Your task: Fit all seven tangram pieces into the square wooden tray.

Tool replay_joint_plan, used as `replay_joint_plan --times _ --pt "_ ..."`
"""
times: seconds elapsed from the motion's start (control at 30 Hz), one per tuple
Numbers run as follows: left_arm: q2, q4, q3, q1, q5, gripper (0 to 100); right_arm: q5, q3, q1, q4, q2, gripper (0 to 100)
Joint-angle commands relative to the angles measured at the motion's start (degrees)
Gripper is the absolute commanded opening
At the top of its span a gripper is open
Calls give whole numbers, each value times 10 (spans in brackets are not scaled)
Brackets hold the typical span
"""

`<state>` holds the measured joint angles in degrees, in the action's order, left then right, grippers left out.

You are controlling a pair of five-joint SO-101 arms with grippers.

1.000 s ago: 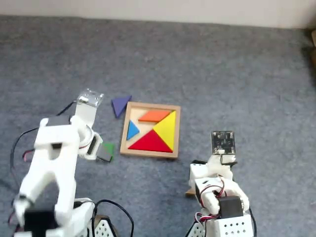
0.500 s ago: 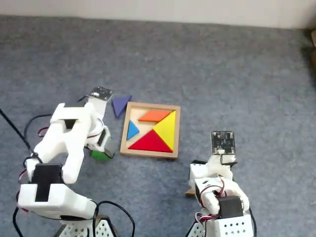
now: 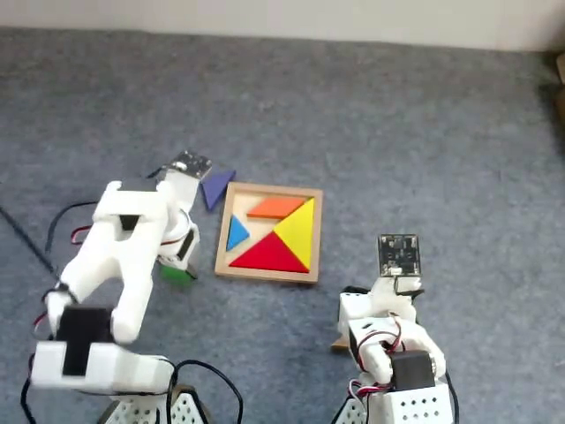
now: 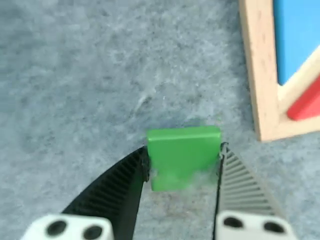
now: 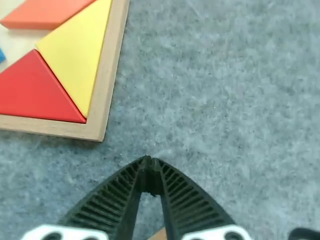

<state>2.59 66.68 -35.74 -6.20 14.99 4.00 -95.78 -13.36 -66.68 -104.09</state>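
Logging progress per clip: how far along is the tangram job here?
Done: four pieces lie in the wooden tray: orange piece, yellow triangle, red triangle, blue triangle. In hand: the left gripper clamps the green square beside the tray. Left: that square, the purple triangle outside the tray, and a seventh piece I cannot identify. The right gripper is shut, empty.

On grey carpet point(image 3: 424, 132), square wooden tray point(image 3: 265, 275); inside, orange piece point(image 3: 275, 207), yellow triangle point(image 3: 298, 231), red triangle point(image 3: 267, 254), blue triangle point(image 3: 236, 233). Just beside far left corner, purple triangle point(image 3: 214, 187). Near left rim, green piece point(image 3: 179, 275), partly under left arm point(image 3: 132, 238). Right arm point(image 3: 388, 340) folded, apart from tray.
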Motion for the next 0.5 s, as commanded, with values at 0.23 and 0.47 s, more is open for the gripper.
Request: replay_joint_plan --times 0.23,0.47 --pt "123 24 38 89 5 151 -4 -70 7 -3 -3 5" --pt "58 23 124 145 4 153 -4 -70 7 -3 -3 5"
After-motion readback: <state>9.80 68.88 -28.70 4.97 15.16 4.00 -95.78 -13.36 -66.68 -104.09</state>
